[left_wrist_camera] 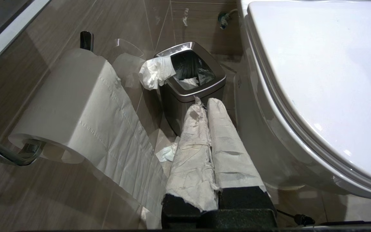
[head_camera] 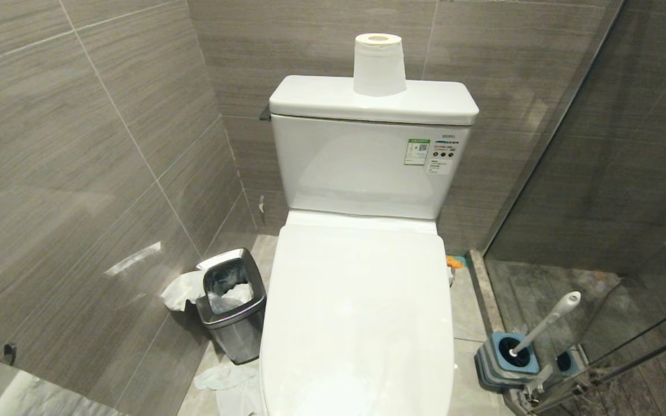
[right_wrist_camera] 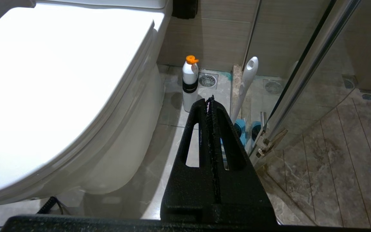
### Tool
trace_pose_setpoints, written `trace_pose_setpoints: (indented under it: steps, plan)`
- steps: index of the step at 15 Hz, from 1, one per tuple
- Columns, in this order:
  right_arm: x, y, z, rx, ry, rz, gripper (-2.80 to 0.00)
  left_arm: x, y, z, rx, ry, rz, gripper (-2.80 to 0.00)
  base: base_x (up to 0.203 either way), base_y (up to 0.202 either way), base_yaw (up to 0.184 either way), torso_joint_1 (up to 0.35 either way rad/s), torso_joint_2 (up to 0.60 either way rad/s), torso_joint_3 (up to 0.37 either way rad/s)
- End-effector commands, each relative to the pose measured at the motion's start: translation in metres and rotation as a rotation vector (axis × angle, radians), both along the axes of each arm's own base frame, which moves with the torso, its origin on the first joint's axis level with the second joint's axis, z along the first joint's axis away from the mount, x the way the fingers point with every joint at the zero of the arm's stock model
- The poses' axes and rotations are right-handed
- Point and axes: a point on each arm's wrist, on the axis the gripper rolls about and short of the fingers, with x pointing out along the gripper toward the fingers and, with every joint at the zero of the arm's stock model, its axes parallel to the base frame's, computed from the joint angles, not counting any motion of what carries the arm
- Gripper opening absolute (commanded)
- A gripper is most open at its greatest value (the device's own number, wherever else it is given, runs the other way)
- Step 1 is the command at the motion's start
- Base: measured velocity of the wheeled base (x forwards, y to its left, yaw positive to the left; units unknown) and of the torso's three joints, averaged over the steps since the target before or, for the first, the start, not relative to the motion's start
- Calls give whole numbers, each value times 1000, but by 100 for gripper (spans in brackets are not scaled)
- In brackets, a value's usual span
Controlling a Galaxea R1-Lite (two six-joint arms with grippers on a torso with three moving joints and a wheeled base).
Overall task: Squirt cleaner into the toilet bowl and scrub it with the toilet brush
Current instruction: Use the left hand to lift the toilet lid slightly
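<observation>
The white toilet's lid is down, so the inside of the toilet bowl is hidden; only its outer wall shows. A white cleaner bottle with an orange cap stands on the floor beside the toilet, on its right. The toilet brush leans in its blue-and-grey holder by the glass partition. My left gripper, its fingers wrapped in white paper, is shut and empty, low beside the toilet's left side. My right gripper is shut and empty, low on the toilet's right, short of the bottle. Neither gripper shows in the head view.
A square steel bin with tissue stands left of the toilet, and more tissue lies on the floor. A paper roll sits on the tank. Another roll hangs on the left wall. A glass shower partition closes the right side.
</observation>
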Motion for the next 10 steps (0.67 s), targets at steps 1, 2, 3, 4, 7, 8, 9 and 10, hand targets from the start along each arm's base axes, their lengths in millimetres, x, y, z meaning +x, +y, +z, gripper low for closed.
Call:
trace_pose_setpoints:
  steps: [1,2,3,4,7,8,9,10]
  plan:
    - [0,0,0,0,1,1,-280,0,0,0,0,1,0,-280,0,0,0,0,0,0]
    - [0,0,0,0,1,1,-280,0,0,0,0,0,0,-280,0,0,0,0,0,0]
    - [0,0,0,0,1,1,-280,0,0,0,0,1,0,-280,0,0,0,0,0,0]
    - [0,0,0,0,1,0,-280,0,0,0,0,0,0,-280,0,0,0,0,0,0]
    - [0,0,0,0,1,1,-280,0,0,0,0,0,0,-280,0,0,0,0,0,0]
    - [0,0,0,0,1,1,-280,0,0,0,0,0,0,-280,0,0,0,0,0,0]
    - [0,0,0,0,1,-1,-280,0,0,0,0,0,0,-280,0,0,0,0,0,0]
    - [0,0,0,0,1,1,-280,0,0,0,0,1,0,-280,0,0,0,0,0,0]
